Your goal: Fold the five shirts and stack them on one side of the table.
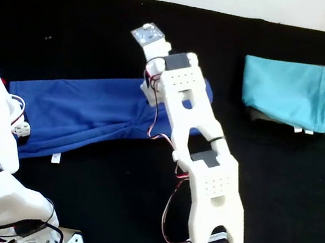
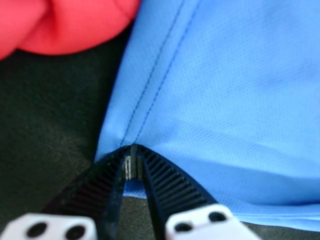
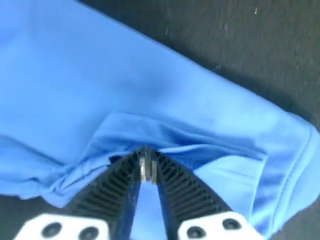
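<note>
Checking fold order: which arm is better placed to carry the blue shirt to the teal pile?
Probably right: the right end effector pinches the blue shirt at the end nearer the teal pile; the left end effector holds the far end.

The blue shirt (image 1: 84,116) lies as a long, narrow band across the table, puckered mid-length. My left claw (image 2: 132,167) and right claw (image 3: 146,167) each pinch it. Well apart, a folded teal shirt (image 1: 289,91) tops dark cloth (image 1: 261,119). A bunched red shirt (image 2: 65,22) sits near the blue edge.
</note>
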Tool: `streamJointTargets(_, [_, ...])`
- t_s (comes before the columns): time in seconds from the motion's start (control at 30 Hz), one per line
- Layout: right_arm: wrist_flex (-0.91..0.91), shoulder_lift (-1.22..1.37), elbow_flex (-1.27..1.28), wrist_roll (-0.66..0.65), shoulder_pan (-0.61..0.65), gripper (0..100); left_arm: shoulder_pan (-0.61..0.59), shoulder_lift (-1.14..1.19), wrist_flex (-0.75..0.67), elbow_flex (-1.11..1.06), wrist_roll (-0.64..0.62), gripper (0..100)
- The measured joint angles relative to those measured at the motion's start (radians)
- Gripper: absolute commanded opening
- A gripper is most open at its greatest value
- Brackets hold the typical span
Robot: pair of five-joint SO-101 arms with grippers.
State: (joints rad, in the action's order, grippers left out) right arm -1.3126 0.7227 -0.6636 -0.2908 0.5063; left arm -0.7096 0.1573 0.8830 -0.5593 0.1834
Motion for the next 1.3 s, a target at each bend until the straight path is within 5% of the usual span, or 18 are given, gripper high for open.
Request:
streamJointTargets(0.23, [-0.009, 0.000, 0.003, 0.041, 0.000, 0.9, 0.000, 0.000, 0.000, 0.000, 0.000, 1])
streamJointTargets(0.6, [-0.295, 0.000, -0.316, 0.046, 0.002, 0.9, 0.000, -0.146, 0.101, 0.124, -0.003, 2])
streamJointTargets(0.93, [-0.439, 0.000, -0.563, 0.046, 0.002, 0.9, 0.000, -0.025, 0.226, 0.293, -0.003, 16])
streamJointTargets(1.3, [-0.440, -0.298, -0.350, 0.046, -0.002, 0.9, -0.068, 0.235, 0.325, 0.566, 0.026, 16])
